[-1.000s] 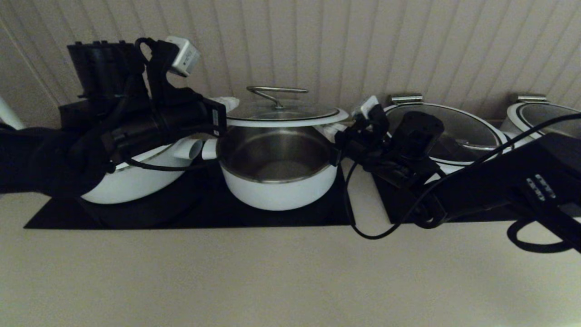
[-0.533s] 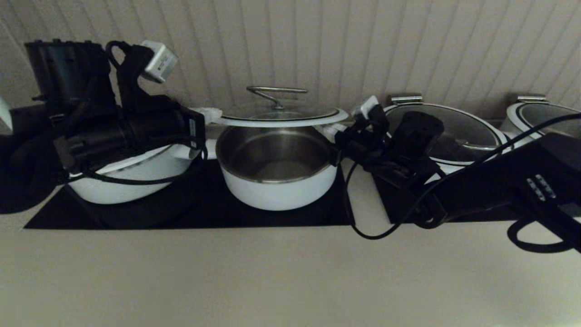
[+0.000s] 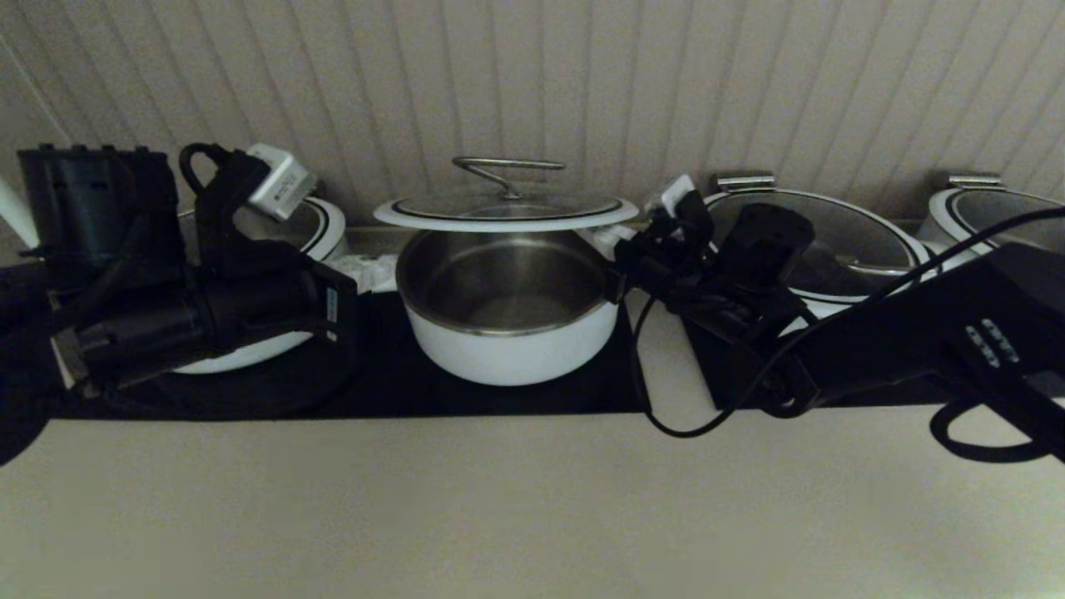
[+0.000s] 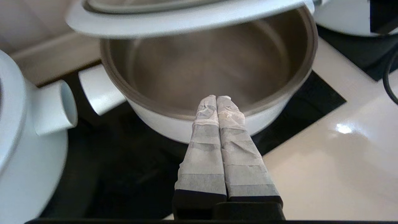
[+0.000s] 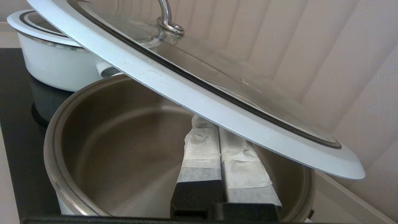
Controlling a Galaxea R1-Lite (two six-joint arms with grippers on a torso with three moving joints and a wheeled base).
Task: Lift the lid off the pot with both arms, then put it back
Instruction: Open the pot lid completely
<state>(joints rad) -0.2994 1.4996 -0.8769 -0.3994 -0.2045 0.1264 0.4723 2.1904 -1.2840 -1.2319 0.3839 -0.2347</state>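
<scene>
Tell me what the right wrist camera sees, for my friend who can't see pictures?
A white-rimmed glass lid hangs tilted above an empty steel pot. The right gripper, fingers together, reaches under the lid's rim. Another white pot sits behind.

From my head view the scene is dim and underexposed, the black arms merging into dark mats. My wrist views are brighter: a small glare spot sits on the counter [image 4: 343,128], and the lid rim [image 4: 186,18] and pot [image 4: 211,71] look softly blurred.
</scene>
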